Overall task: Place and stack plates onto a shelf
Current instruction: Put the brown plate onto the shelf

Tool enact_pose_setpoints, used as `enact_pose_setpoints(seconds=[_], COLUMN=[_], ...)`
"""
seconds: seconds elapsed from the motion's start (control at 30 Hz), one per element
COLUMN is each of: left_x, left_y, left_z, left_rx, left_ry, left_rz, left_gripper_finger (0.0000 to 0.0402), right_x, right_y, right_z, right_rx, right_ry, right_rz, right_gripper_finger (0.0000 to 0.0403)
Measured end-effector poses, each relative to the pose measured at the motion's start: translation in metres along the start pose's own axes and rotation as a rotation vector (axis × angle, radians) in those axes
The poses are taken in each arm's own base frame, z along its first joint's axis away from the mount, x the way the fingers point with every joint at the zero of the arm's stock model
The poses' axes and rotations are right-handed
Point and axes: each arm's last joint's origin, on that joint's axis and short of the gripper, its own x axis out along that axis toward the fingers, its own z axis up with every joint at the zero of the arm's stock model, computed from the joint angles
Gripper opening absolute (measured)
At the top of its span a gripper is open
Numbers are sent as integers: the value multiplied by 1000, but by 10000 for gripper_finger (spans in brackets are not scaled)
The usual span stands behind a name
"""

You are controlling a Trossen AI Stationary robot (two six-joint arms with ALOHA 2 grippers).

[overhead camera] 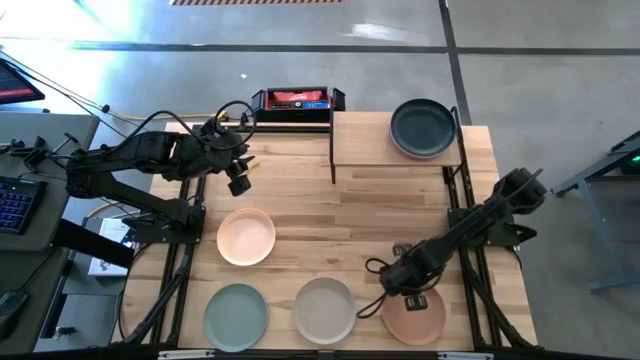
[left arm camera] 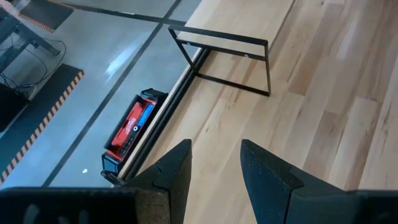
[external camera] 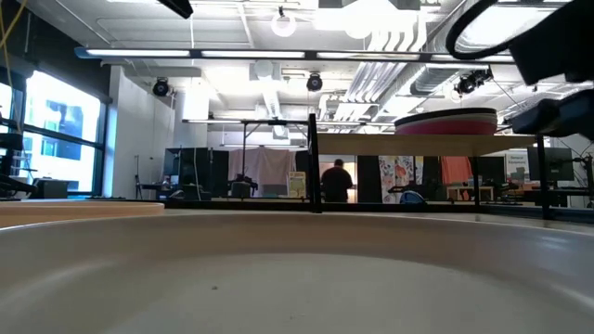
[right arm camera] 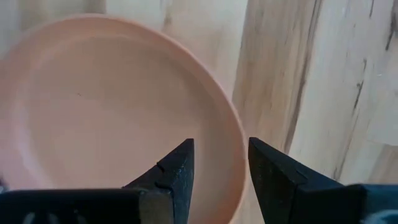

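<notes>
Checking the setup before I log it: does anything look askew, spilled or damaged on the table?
Nothing stands out. The stack of plates sits flat on the shelf, and the four loose plates lie upright on the table, none chipped or tipped.

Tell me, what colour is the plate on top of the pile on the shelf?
Charcoal, a dark grey. The top plate on the shelf shows best in the high view.

The shelf (overhead camera: 395, 152) stands at the table's (overhead camera: 350, 215) far edge. A stack of plates (overhead camera: 423, 128) sits on the shelf's right end. Left of the shelf, off the table, lies a box (overhead camera: 296, 100). In front of the shelf and to its left lies one plate (overhead camera: 246, 237); nearer still runs a row of three (all along the near edge): a left plate (overhead camera: 236, 316), a middle plate (overhead camera: 325, 309), and a right plate (overhead camera: 415, 316).
</notes>
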Motion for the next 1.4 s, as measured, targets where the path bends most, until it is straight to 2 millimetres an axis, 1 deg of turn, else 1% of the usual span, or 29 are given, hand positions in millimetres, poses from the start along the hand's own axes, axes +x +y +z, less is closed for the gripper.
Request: enact_pose_setpoints(seconds=[0.13,0.37,0.5,0.57,0.63,0.8,0.83,0.97,1.07,1.2,1.4], left_x=[0,0,0,0,0,0,0,0,0,0,0], left_y=[0,0,0,0,0,0,0,0,0,0,-1], left_z=[0,0,0,0,0,0,0,0,0,0,0], left_rx=[-20,-20,-20,-19,-19,-19,-19,-20,-20,-20,-20], left_ry=[0,0,0,0,0,0,0,0,0,3,4], left_rz=[0,0,0,0,0,0,0,0,0,-16,-18], left_gripper_finger=[127,127,127,127,127,127,127,127,127,127,127], right_x=[8,22,23,23,23,23,23,23,23,21,8], right_y=[-1,-2,-2,-2,-2,-3,-3,-2,-1,0,1], right_z=[1,3,3,3,3,3,3,3,2,1,0], right_rx=[-37,-35,-34,-26,-24,4,8,59,87,141,195], right_ry=[16,60,64,67,70,77,80,83,107,124,90], right_rz=[-29,-52,-54,-55,-51,-38,-33,-28,15,44,73], right_gripper_finger=[130,130,128,118,99,19,10,14,3,2,1])
